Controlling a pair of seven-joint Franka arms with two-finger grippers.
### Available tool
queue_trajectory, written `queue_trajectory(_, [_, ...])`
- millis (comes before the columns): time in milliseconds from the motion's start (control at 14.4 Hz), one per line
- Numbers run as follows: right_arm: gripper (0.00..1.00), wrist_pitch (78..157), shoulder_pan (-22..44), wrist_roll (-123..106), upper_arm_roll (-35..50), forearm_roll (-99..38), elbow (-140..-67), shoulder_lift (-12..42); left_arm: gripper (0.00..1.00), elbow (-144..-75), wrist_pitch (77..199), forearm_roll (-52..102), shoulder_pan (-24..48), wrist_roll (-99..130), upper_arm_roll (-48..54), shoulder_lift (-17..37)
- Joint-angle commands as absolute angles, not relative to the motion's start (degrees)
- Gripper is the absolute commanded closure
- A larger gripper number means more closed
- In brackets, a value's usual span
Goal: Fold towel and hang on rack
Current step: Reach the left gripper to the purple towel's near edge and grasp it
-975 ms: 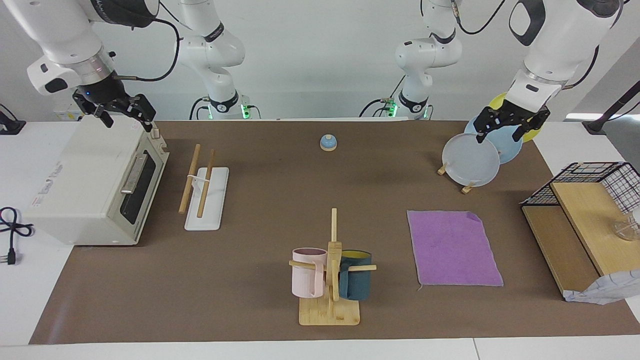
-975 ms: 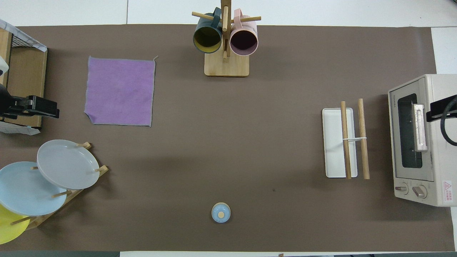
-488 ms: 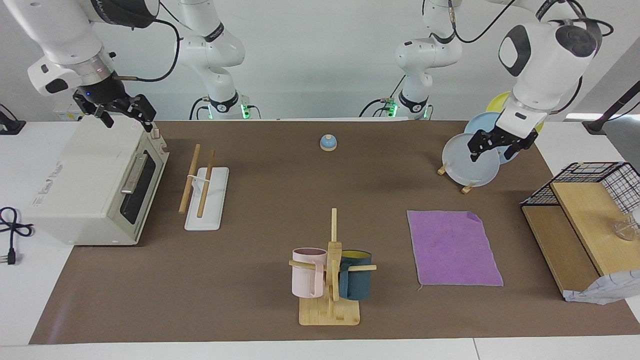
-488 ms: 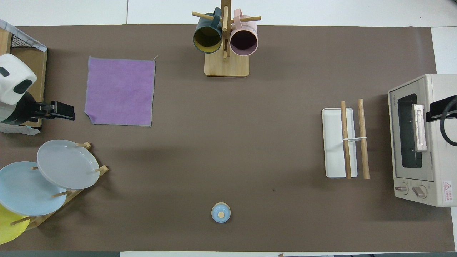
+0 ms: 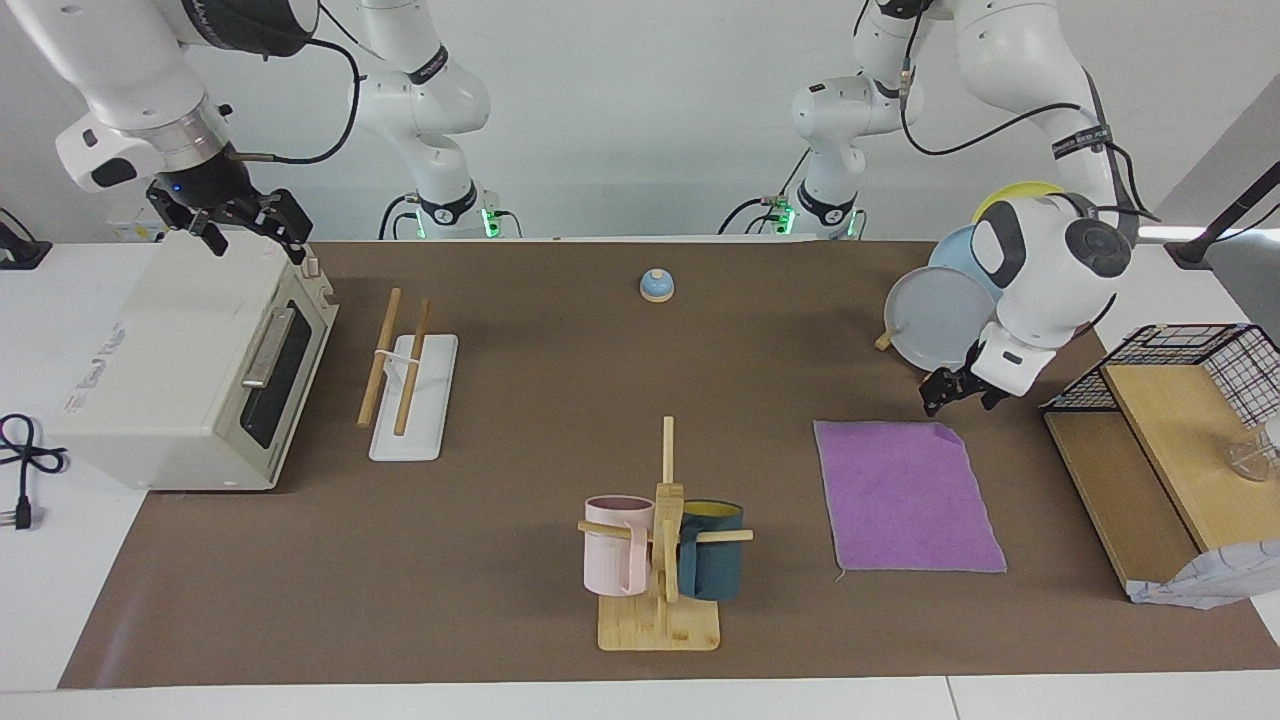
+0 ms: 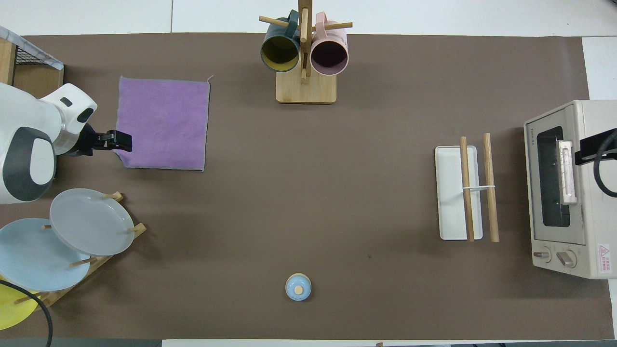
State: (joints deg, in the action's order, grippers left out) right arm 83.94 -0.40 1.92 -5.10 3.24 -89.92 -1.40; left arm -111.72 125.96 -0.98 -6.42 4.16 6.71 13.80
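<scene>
Left gripper (image 5: 962, 392) now coming down beside towel (image 5: 908, 497), jaws spread, right gripper (image 5: 228, 222) idle, spread: next, pinch the folded corner.

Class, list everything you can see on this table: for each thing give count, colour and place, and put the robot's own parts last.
towel: 1, purple, flat toward the left arm's end
rack: 1, wooden rods on white base, beside the toaster oven
toaster oven: 1, cream, right arm's end
mug tree: 1, wood, farthest from the robots
mugs: 2, pink and dark teal, on the tree
plates: 3, grey, blue, yellow, on a stand
bell: 1, blue, nearest the robots
shelf: 1, wood, left arm's end
left gripper: open, by the towel's corner
right gripper: open, waiting over the oven
</scene>
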Motion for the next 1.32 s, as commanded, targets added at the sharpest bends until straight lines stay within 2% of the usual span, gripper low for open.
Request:
queue_trajectory(0, [0.00, 84.38, -1.23, 1.23, -4.39, 3.25, -90.79, -2.02, 0.00, -111.62, 128.23, -0.26, -7.21, 5.71, 6.94, 15.90])
queue_trajectory(348, [0.00, 84.38, -1.23, 1.23, -4.39, 3.25, -90.79, -2.02, 0.09, -111.62, 130.24, -0.26, -10.19, 4.92, 7.03, 18.01])
queue_trajectory(697, [0.00, 84.38, -1.23, 1.23, -4.39, 3.25, -90.79, -1.93, 0.24, -111.53, 132.19, 5.79, -11.60, 5.36, 6.94, 19.42])
queue_trajectory(1254, [0.00, 84.38, -1.23, 1.23, -4.39, 3.25, -90.79, -2.02, 0.59, -112.59, 130.87, 5.89, -11.51, 5.62, 6.94, 19.07])
